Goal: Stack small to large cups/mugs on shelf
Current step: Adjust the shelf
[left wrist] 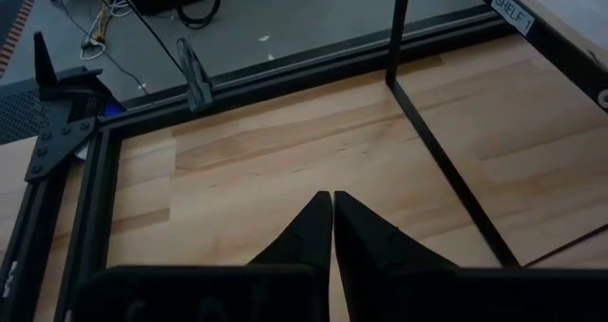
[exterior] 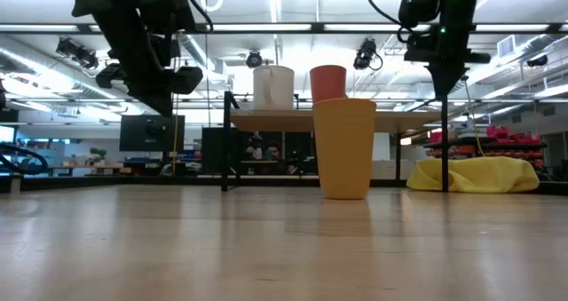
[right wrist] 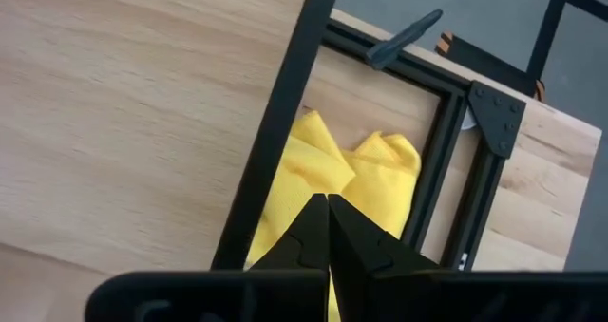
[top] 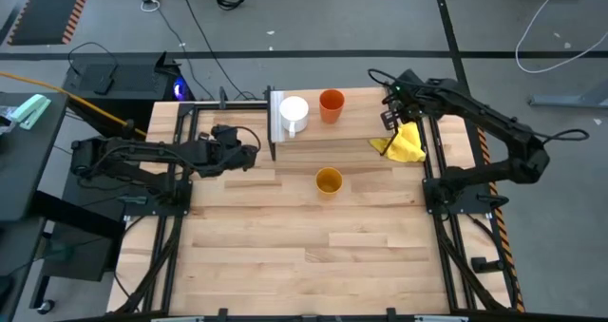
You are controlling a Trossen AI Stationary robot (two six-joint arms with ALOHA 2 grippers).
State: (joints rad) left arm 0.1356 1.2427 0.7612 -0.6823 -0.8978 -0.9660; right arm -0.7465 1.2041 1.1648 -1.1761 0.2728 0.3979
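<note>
In the high view, the white mug [top: 293,113] and the orange-red cup [top: 331,104] stand upright side by side on the shelf [top: 361,132] at the table's far edge. The low view shows both, the white mug [exterior: 273,86] and the orange-red cup [exterior: 328,83], on the raised board [exterior: 266,117]. The yellow-orange cup [top: 328,181] [exterior: 344,147] stands upright on the tabletop in front of the shelf. My left gripper [top: 255,151] [left wrist: 332,208] is shut, just left of the shelf. My right gripper [top: 389,116] [right wrist: 327,210] is shut and hovers over the shelf's right end.
A crumpled yellow cloth [top: 404,143] [right wrist: 332,170] lies on the table at the shelf's right end, below my right gripper. Thin black shelf legs [left wrist: 446,161] stand on the tabletop. Black frame rails [top: 171,198] run along the table's left and right sides. Bare tabletop [top: 304,255] fills the near half.
</note>
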